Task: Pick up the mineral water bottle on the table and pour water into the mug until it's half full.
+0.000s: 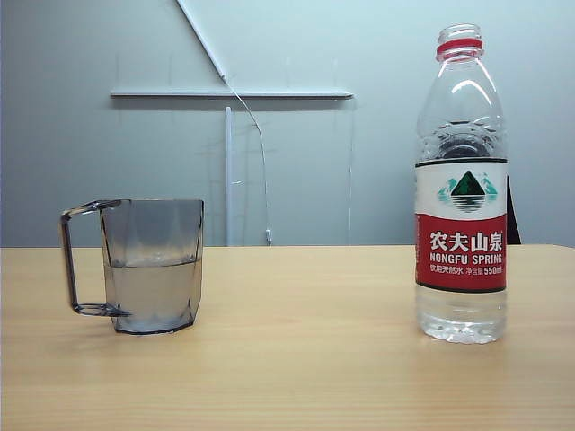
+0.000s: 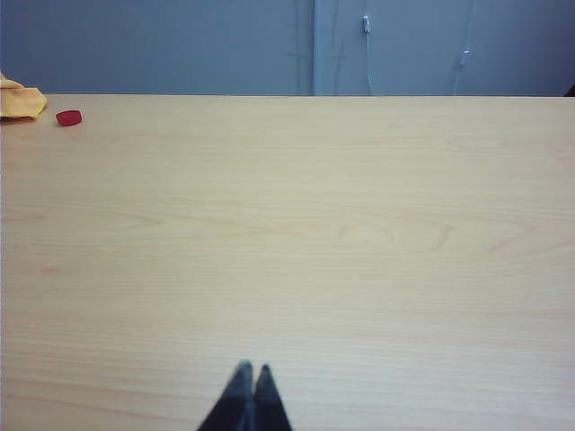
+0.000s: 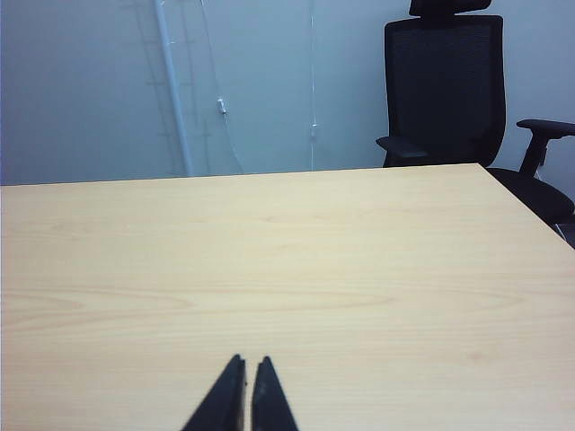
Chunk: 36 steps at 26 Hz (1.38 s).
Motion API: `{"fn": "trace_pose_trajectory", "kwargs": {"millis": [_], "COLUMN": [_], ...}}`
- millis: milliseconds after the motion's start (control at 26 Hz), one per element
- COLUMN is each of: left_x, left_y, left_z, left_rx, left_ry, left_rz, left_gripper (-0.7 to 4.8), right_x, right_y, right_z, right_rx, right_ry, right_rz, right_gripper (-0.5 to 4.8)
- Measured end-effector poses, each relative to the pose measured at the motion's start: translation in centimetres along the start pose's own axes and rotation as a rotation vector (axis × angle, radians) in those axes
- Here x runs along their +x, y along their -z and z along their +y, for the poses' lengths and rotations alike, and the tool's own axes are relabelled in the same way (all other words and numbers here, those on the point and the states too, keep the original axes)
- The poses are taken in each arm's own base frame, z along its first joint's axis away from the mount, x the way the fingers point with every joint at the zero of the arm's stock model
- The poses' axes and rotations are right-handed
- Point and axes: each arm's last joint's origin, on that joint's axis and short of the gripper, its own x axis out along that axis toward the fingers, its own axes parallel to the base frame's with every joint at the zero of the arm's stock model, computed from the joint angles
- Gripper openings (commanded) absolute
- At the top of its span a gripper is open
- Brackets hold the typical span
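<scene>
The mineral water bottle stands upright on the right of the table, uncapped, with a little water at its base. On the left stands the smoky grey mug, handle to the left, holding water to about half its height. No gripper shows in the exterior view. In the left wrist view my left gripper is shut and empty over bare tabletop. My right gripper, in the right wrist view, is also shut with nothing between its fingers. Neither wrist view shows the bottle or the mug.
A small red cap lies beside an orange cloth at the table's far edge in the left wrist view. A black office chair stands behind the table's far corner. A grey wall with white rails backs the scene.
</scene>
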Motion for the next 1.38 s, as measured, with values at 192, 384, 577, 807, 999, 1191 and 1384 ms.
{"fn": "trace_pose_trajectory", "kwargs": {"millis": [192, 384, 577, 807, 999, 1191, 1384], "left_x": [0.00, 0.00, 0.00, 0.00, 0.00, 0.00, 0.00], "left_y": [0.01, 0.01, 0.01, 0.01, 0.01, 0.00, 0.01], "left_z": [0.00, 0.00, 0.00, 0.00, 0.00, 0.00, 0.00], "left_rx": [0.000, 0.000, 0.000, 0.000, 0.000, 0.000, 0.000], "left_ry": [0.000, 0.000, 0.000, 0.000, 0.000, 0.000, 0.000], "left_rz": [0.000, 0.000, 0.000, 0.000, 0.000, 0.000, 0.000], "left_gripper": [-0.02, -0.02, -0.02, -0.02, -0.02, -0.02, -0.02], "right_x": [-0.01, -0.03, -0.02, -0.01, 0.00, 0.00, 0.00], "right_y": [0.50, 0.70, 0.66, 0.49, 0.08, 0.08, 0.17], "right_z": [-0.03, -0.04, -0.03, -0.02, 0.01, 0.01, 0.01], "right_rx": [-0.001, -0.011, -0.027, -0.027, -0.026, -0.026, -0.026], "right_ry": [0.003, 0.003, 0.003, 0.002, -0.001, -0.002, -0.001], "right_rz": [0.052, 0.072, 0.068, 0.051, 0.008, 0.008, 0.017], "right_gripper": [0.32, 0.32, 0.32, 0.32, 0.32, 0.32, 0.32]}}
